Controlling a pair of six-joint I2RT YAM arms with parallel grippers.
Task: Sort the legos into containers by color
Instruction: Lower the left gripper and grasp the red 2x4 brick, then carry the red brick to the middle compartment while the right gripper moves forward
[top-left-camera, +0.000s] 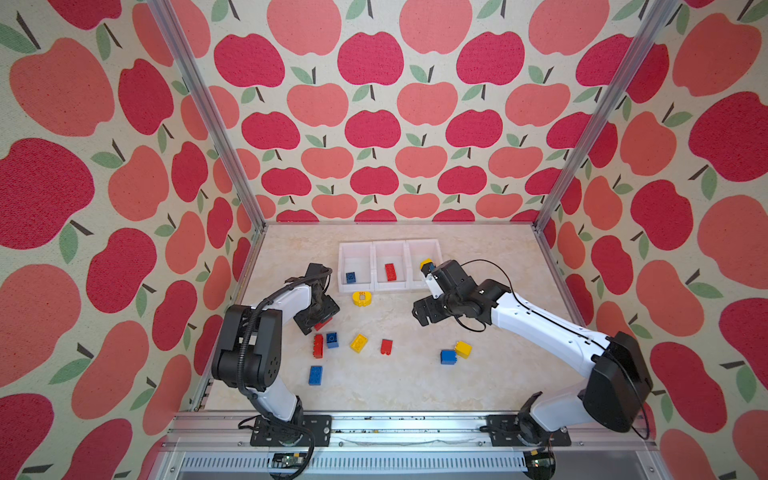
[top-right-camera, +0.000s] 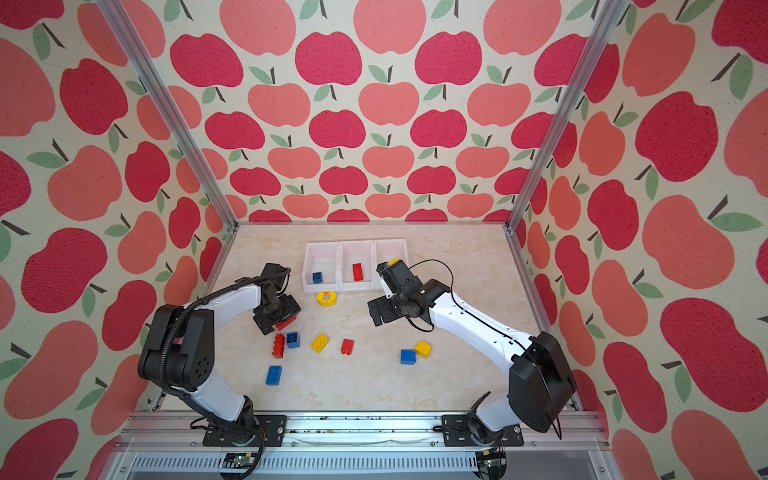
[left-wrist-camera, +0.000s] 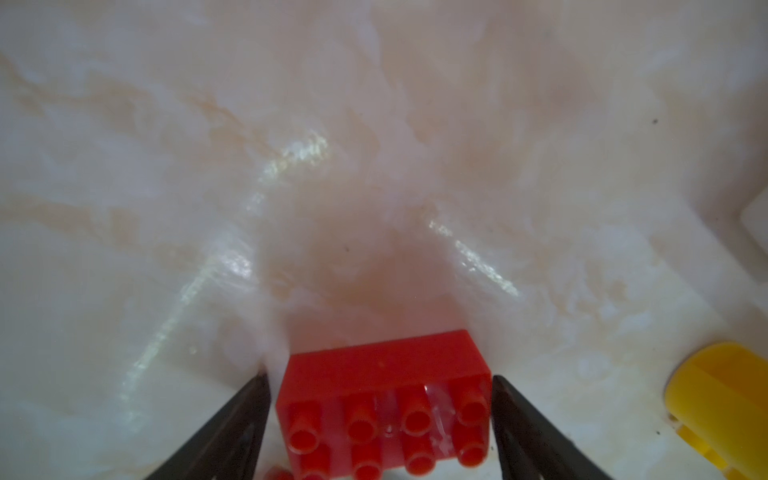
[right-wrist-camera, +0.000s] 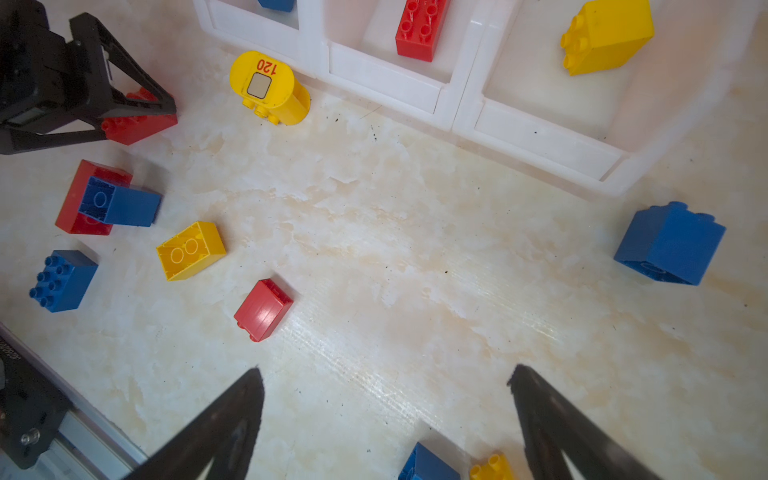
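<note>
Farthest from the containers (top-left-camera: 390, 286), toward the front rail (top-left-camera: 415, 420), a lone blue oblong brick (top-left-camera: 316, 375) lies on the table (top-left-camera: 415, 390). A little closer to the containers, a blue square brick (top-left-camera: 447, 357) and a yellow square brick (top-left-camera: 463, 349) touch each other. Closer again comes a loose row. It is made up of a red oblong brick (top-left-camera: 318, 345) with a second blue brick (top-left-camera: 331, 340) against it, a yellow oblong brick (top-left-camera: 358, 343) upside down, and a small red brick (top-left-camera: 386, 346).

Next toward the containers, the left gripper (left-wrist-camera: 381, 375) sits low over the table. A red eight-stud brick (left-wrist-camera: 386, 415) lies directly between its fingers. The jaws stand astride it at barely more than its width, and a thin gap shows beside the brick, so it is not clamped. About as far from the containers, the right gripper (right-wrist-camera: 386, 370) hangs above bare table, jaws spread wide with nothing between them. The touching blue and yellow pair lies on its side away from the containers.

Just in front of the containers rests a round yellow piece (top-left-camera: 361, 298) marked 120. A tall blue brick (right-wrist-camera: 669, 243), seen only in the right wrist view, stands near their front too.

Inside the containers, one to each, lie a binned blue brick (top-left-camera: 350, 277), a binned red brick (right-wrist-camera: 422, 29) and a binned yellow brick (right-wrist-camera: 606, 37).
</note>
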